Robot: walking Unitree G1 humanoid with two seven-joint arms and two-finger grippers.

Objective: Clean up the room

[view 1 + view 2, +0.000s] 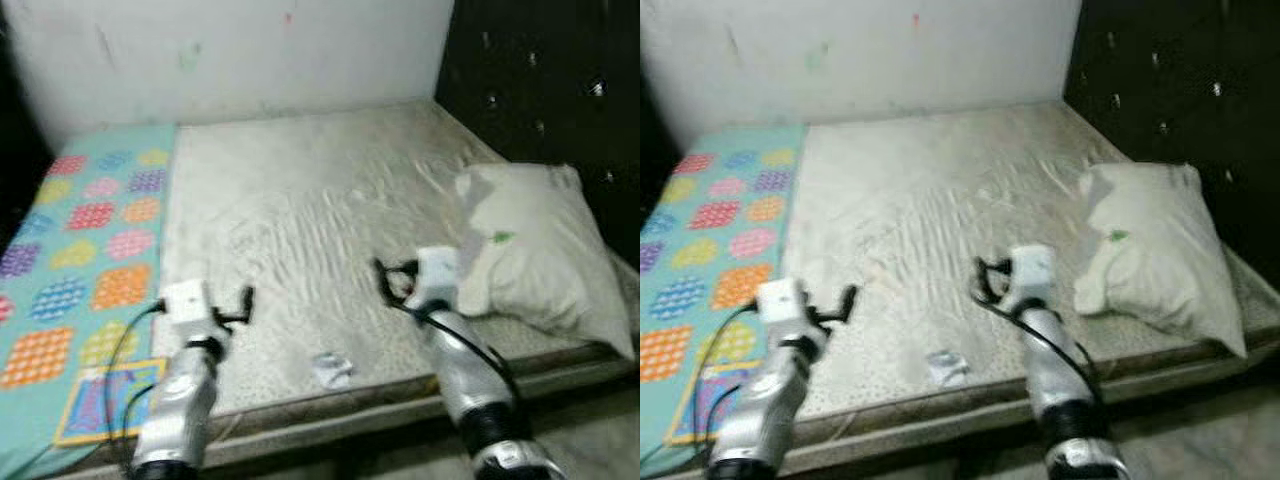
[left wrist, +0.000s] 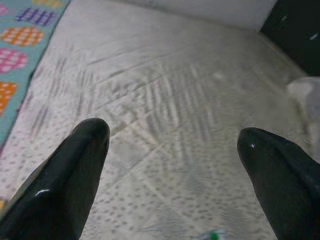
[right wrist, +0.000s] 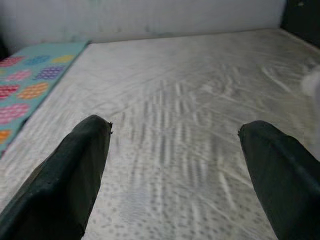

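Observation:
A small crumpled white wrapper [image 1: 332, 369] lies on the beige sheet near the bed's front edge, between my two arms. A white pillow [image 1: 535, 255] rests at the right side of the mattress [image 1: 300, 190]. A teal blanket [image 1: 85, 250] with coloured patches covers the left strip of the bed. My left gripper [image 2: 172, 137] hovers high over the front left of the sheet, open, with nothing between its fingers. My right gripper [image 3: 175, 130] is open too, just left of the pillow, and holds nothing.
A white wall [image 1: 250, 50] runs behind the bed. A dark wall [image 1: 540, 70] stands along its right side. The wrinkled sheet stretches bare across the middle. Grey floor [image 1: 590, 430] shows below the front right corner of the mattress.

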